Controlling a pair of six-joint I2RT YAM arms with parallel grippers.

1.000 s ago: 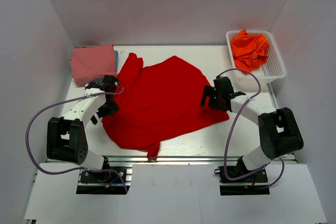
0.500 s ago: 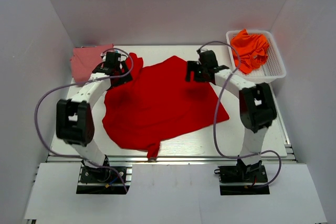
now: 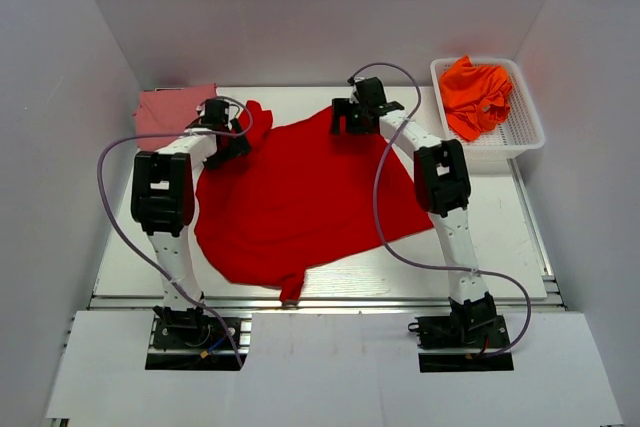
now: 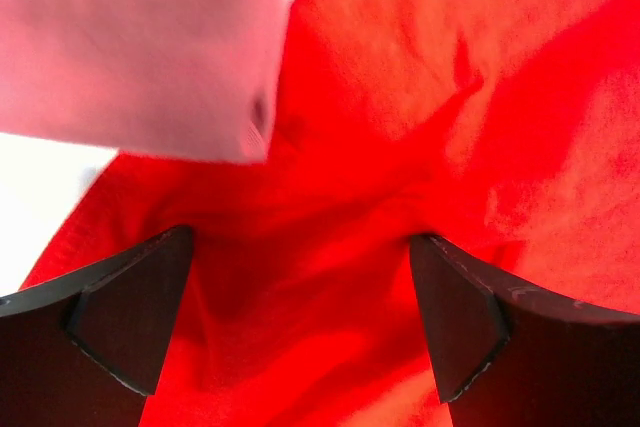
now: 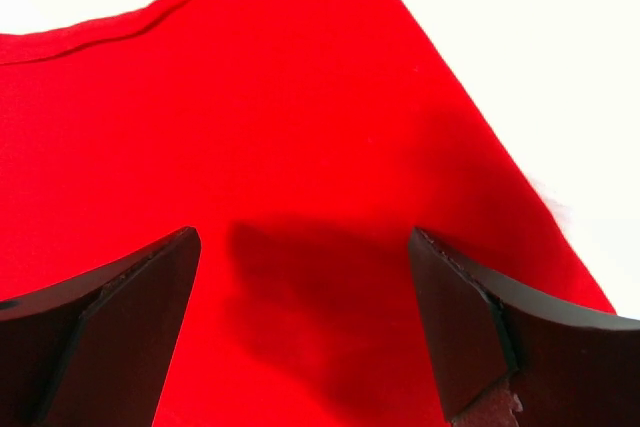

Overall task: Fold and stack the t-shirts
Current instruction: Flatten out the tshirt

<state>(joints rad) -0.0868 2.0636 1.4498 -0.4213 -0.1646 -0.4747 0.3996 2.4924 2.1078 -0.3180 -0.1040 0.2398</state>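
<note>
You see a white table [image 3: 480,237] with a red t-shirt [image 3: 300,197] spread open and almost flat over its middle and left part, and one small tip of the cloth reaches the near edge. In the far left corner lies a folded pink t-shirt [image 3: 165,107], just beside the red one. In the far right corner stands a white mesh basket [image 3: 497,150], well apart from both.
</note>
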